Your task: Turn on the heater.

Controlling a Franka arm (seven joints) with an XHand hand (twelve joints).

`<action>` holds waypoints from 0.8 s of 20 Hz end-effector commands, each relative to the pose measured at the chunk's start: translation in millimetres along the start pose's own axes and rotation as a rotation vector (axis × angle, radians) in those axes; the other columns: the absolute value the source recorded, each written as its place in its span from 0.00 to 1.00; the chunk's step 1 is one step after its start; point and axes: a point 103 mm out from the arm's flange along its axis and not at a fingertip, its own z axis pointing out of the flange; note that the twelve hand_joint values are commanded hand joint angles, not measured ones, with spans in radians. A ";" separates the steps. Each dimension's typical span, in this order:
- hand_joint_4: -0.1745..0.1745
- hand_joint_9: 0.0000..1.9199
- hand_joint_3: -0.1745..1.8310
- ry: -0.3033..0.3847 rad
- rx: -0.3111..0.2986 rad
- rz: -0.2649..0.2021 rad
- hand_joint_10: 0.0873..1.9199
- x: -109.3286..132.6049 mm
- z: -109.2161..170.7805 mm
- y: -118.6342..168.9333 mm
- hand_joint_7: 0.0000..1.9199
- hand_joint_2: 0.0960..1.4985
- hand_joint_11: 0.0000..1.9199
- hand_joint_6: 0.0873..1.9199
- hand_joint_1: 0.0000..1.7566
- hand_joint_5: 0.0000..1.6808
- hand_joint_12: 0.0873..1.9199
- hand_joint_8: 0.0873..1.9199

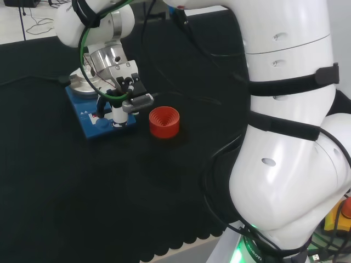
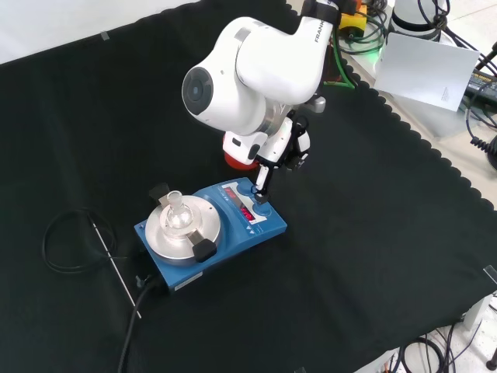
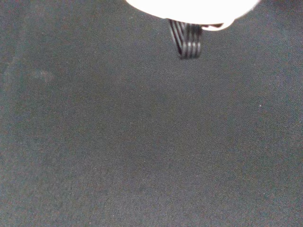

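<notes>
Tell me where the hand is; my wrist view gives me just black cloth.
Observer: In the front view the hand is over the blue heater, with a straight finger reaching down to its control panel.
Operator: Anything on the heater's plate?
Observer: A small clear flask stands on it.
Operator: Is the display lit?
Observer: Yes, red figures glow on the panel.

- Heater on bench, small glass flask atop its round plate
- Ribbed stand just right of heater in head view
- Robot hand above heater's front panel, one finger down at it
</notes>
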 end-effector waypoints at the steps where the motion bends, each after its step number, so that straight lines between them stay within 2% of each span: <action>1: 0.42 0.93 0.60 -0.004 0.006 0.004 0.81 0.4 0.9 1.0 0.84 0.41 0.79 0.15 0.81 0.19 0.68 0.88; 15: 0.42 0.93 0.60 -0.002 0.009 -0.001 0.81 -2.8 3.9 5.9 0.85 0.41 0.79 0.14 0.81 0.20 0.68 0.87; 16: 0.42 0.93 0.61 -0.048 0.026 0.029 0.81 0.6 -14.2 -10.4 0.85 0.41 0.79 0.14 0.81 0.20 0.68 0.87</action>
